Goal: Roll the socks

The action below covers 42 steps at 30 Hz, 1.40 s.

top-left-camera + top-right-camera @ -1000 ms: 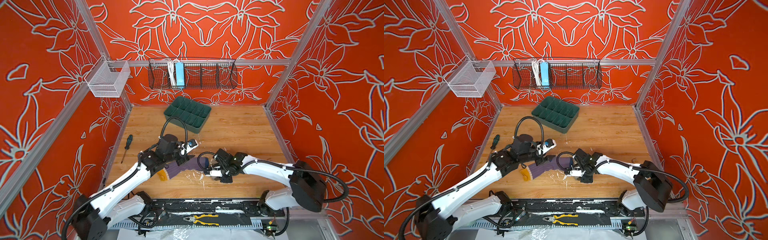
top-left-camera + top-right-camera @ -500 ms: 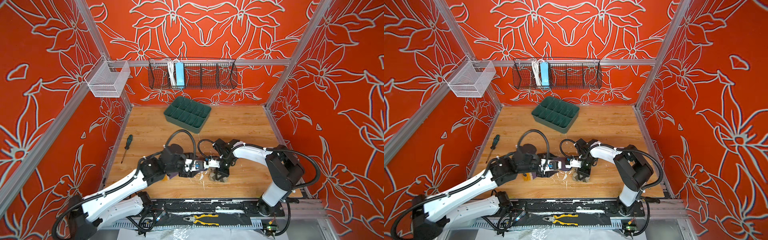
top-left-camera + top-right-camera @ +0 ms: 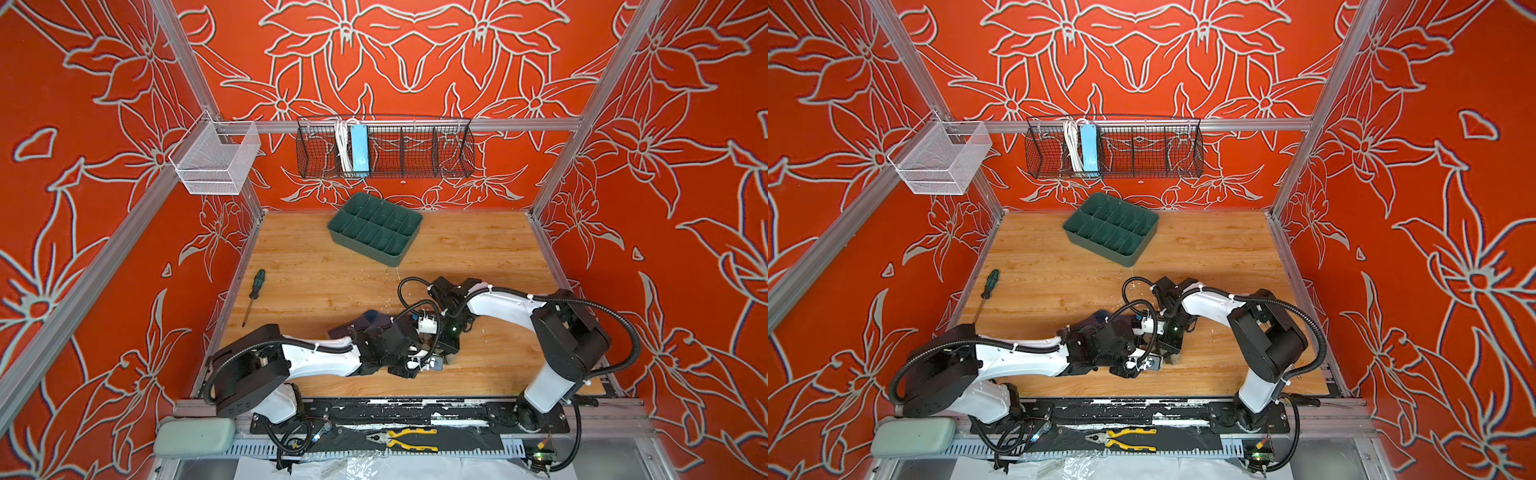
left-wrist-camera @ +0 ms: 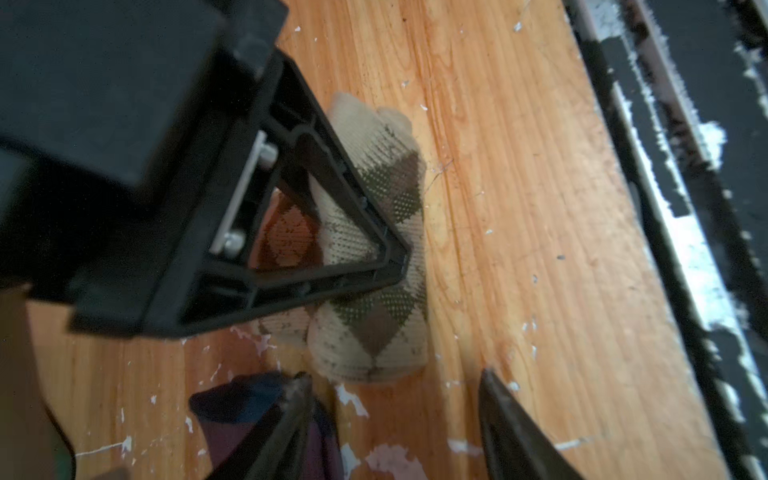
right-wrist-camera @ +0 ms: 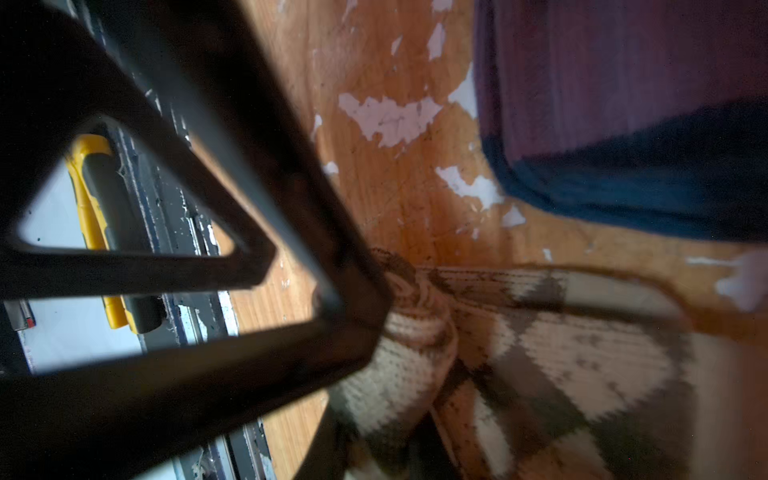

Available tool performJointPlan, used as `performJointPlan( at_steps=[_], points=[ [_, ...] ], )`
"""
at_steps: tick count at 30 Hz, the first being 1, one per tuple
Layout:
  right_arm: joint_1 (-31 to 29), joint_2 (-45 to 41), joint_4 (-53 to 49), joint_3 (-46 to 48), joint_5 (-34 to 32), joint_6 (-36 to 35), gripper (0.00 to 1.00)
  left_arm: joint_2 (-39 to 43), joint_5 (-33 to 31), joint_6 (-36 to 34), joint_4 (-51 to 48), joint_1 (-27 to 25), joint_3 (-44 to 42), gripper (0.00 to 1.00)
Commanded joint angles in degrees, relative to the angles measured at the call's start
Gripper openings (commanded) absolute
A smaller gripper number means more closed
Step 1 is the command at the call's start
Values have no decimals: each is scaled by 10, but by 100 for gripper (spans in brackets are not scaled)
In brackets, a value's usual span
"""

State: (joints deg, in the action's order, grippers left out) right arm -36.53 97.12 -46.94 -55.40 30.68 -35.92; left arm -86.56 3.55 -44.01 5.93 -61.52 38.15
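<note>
- Roll of beige sock (image 4: 386,332) is sitting pinched in right gripper (image 5: 357,365).
- Spread left gripper (image 4: 392,380) is hovering, roll just beyond its fingertips.
- One left finger is overlapping purple sock (image 4: 232,411).

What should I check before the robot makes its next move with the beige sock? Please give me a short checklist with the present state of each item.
1. Right claw shut on the beige sock: ok.
2. Left claw open and empty: ok.
3. Beige sock fully rolled: not ok; a flat part seems to lie beside the coil.
4. Purple sock apart from the beige sock: ok; bare table shows between them.
5. Left claw clear of the purple sock: not ok; one finger is over it, and I cannot tell whether it touches.
</note>
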Motion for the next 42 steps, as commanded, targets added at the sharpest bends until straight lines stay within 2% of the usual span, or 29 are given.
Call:
performJointPlan(
  at_steps=[1, 11, 14, 17, 21, 27, 30, 31, 35, 38, 42],
  points=[
    [3, 11, -8, 25, -56, -5, 5, -22, -2, 18, 51, -5, 10, 58],
    [4, 12, -11, 21, -29, -3, 5, -100, -30, 18, 84, -7, 22, 44],
    [3, 14, -11, 19, -19, 1, 6, -107, -38, 19, 87, -7, 22, 33],
    [3, 14, -13, 16, -19, 2, 6, -107, -46, 23, 82, -7, 20, 18],
    [5, -7, -7, 20, -36, 6, 13, -107, -60, 35, 62, -8, 23, 0],
    [23, -100, 16, 59, -61, 26, 39, -103, -79, 45, 25, -9, 30, 0],
    [39, -160, 13, 80, -66, 43, 45, -105, -83, 48, 12, -10, 37, 0],
    [45, -179, 11, 86, -67, 49, 52, -105, -83, 50, 5, -10, 39, 0],
    [80, -285, 10, 110, -83, 70, 56, -102, -81, 57, -24, -10, 49, 0],
    [123, -373, 34, 128, -155, 93, 60, -103, -65, 65, -70, -10, 71, 0],
    [178, -492, 125, 145, -316, 138, 73, -114, -5, 73, -186, -8, 125, 0]
  ],
)
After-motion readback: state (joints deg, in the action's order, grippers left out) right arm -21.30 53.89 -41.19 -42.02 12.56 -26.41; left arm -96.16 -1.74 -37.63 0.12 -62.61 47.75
